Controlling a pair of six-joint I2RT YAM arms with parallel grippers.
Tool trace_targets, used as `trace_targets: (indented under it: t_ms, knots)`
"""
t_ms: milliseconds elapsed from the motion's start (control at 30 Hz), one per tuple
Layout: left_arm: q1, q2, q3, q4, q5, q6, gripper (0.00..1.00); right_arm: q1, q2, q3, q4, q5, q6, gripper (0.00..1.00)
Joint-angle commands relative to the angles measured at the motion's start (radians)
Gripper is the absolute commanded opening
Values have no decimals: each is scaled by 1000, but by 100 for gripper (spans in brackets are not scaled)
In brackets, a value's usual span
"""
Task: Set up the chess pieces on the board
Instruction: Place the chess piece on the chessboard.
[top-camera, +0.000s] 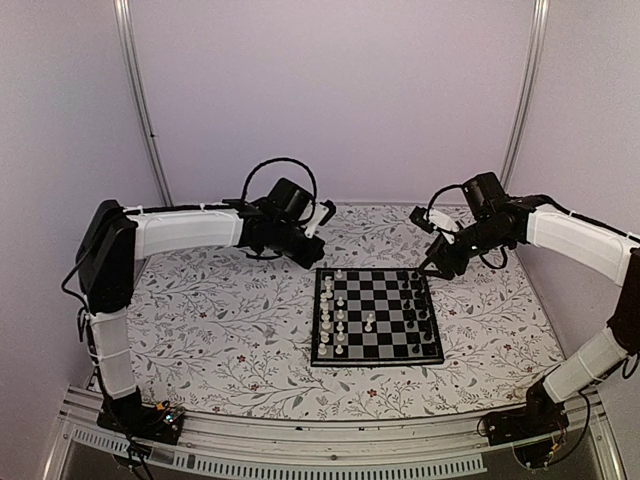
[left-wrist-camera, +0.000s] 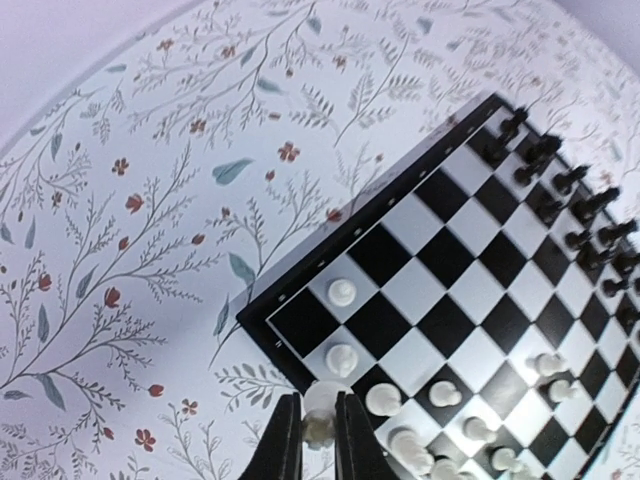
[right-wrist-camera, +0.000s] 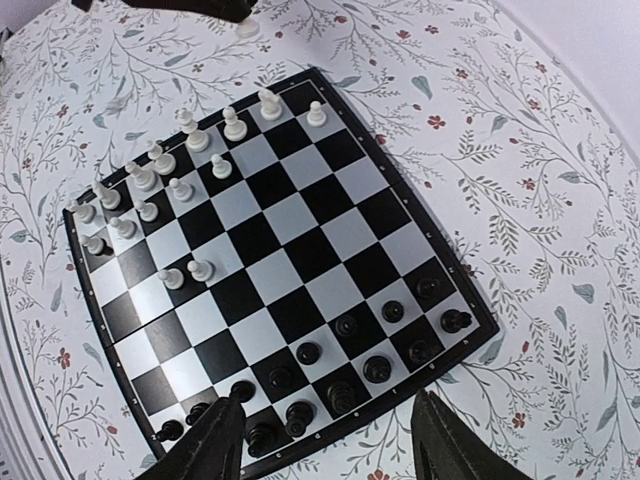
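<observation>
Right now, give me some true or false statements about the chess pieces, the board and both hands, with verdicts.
1. The left hand grips a white piece. True.
2. The right hand is shut on a black pawn. False: it is open and empty.
3. In the top view, the black pieces stand on the right side of the board. True.
4. The table is plain wood. False: it has a floral pattern.

Glossy, smooth board (right-wrist-camera: 330, 250), seemingly plastic chess pieces (right-wrist-camera: 232, 124), matt floral table surface (right-wrist-camera: 520, 150).
</observation>
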Motion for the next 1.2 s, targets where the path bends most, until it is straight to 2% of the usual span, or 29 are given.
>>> trace_targets:
  t_ms: [0,567,1167]
  knots:
    - [-2,74,82,-90,-118,83,0,-2,-33,0,56,78,17,61]
    - [3,293,320,-165,-86,107,1,-1,23,-16,51,31,18,62]
    - [5,355,353,-205,-79,103,5,-1,67,14,21,4,10,64]
